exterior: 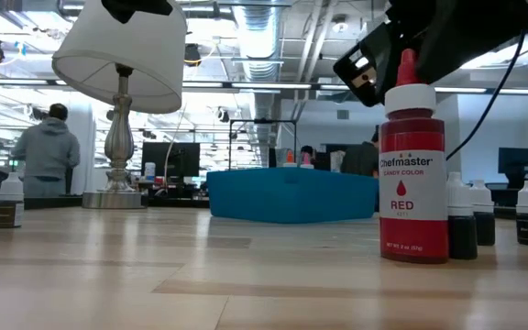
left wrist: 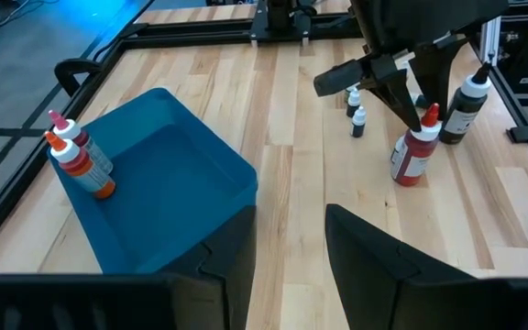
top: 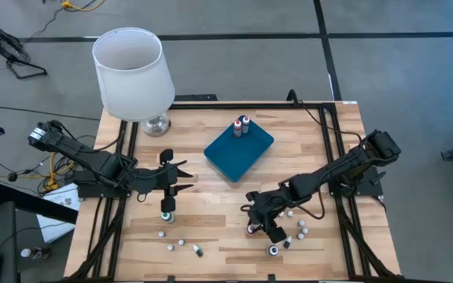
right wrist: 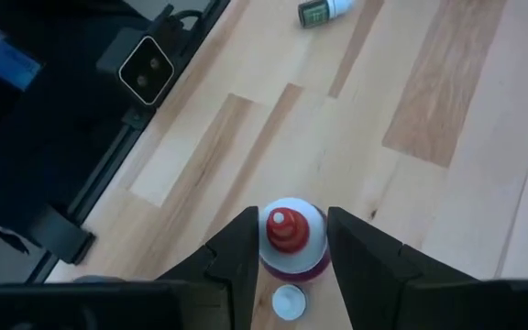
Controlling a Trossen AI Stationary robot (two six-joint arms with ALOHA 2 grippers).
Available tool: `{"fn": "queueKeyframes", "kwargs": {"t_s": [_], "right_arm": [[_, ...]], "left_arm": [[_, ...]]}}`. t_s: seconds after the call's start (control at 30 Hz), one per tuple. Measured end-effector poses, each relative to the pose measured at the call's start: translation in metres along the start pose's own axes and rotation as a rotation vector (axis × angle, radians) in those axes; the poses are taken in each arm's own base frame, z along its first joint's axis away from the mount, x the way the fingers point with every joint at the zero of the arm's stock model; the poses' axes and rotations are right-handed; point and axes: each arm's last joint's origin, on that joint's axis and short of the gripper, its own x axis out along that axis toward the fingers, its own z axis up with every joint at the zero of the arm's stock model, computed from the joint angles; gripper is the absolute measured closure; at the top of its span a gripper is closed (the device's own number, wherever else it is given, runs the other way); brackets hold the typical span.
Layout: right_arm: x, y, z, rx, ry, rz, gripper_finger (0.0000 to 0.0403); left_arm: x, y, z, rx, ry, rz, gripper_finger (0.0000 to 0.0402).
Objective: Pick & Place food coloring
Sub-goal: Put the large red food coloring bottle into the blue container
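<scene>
The right gripper [top: 256, 226] hangs low over the near right part of the wooden table [top: 305, 149], its two dark fingers [right wrist: 236, 252] set on either side of an upright red-capped bottle [right wrist: 289, 240]; the cap sits squarely between them, and the fingers appear to press its sides, though the wrist view looks straight down and actual contact is hard to confirm. In the low view that same red bottle [exterior: 412, 165] stands on the table with the gripper dark above its nozzle. Just beside it lies a small white cap or bottle top [right wrist: 289, 301]. More of the food coloring [top: 296, 228] is scattered near this gripper, and a few small bottles [top: 181, 245] lie toward the near left edge. Two bottles, one orange-topped and one pink-topped, already stand in the far corner of the teal tray [top: 242, 157], which sits at the middle of the table. The left gripper [top: 168, 206] waits over the left half of the table, its fingers spread apart with nothing between them, well clear of the tray. A white-shaded lamp [top: 132, 75] stands at the far left corner.
</scene>
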Motion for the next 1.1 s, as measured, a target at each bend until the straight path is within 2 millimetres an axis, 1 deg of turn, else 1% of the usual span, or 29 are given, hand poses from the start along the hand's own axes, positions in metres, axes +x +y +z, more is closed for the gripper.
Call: {"fn": "queueKeyframes", "kwargs": {"t_s": [0.13, 0.4, 0.63, 0.77, 0.93, 1.1], "right_arm": [[-0.0004, -0.0019, 0.0, 0.004, 0.0, -0.003, 0.029], [-0.0013, -0.0021, 0.0013, -0.008, -0.008, -0.006, 0.0337], [-0.0015, -0.0021, 0.0015, -0.033, -0.009, -0.006, 0.0361], [-0.0015, -0.0019, 0.0014, -0.052, -0.008, -0.006, 0.0367], [-0.0016, -0.0022, 0.0014, -0.058, -0.007, -0.013, 0.0365], [-0.0053, -0.0068, 0.0015, -0.047, -0.008, -0.024, 0.0367]], "left_arm": [[0.0, 0.0, 0.0, 0.0, 0.0, 0.0, 0.0276], [0.0, 0.0, 0.0, -0.001, 0.0, 0.0, 0.0276], [0.0, 0.0, 0.0, -0.001, 0.0, 0.0, 0.0276], [0.0, 0.0, 0.0, -0.001, 0.0, 0.0, 0.0276], [0.0, 0.0, 0.0, -0.001, 0.0, 0.0, 0.0276], [0.0, 0.0, 0.0, -0.001, 0.001, 0.0, 0.0276]]}}
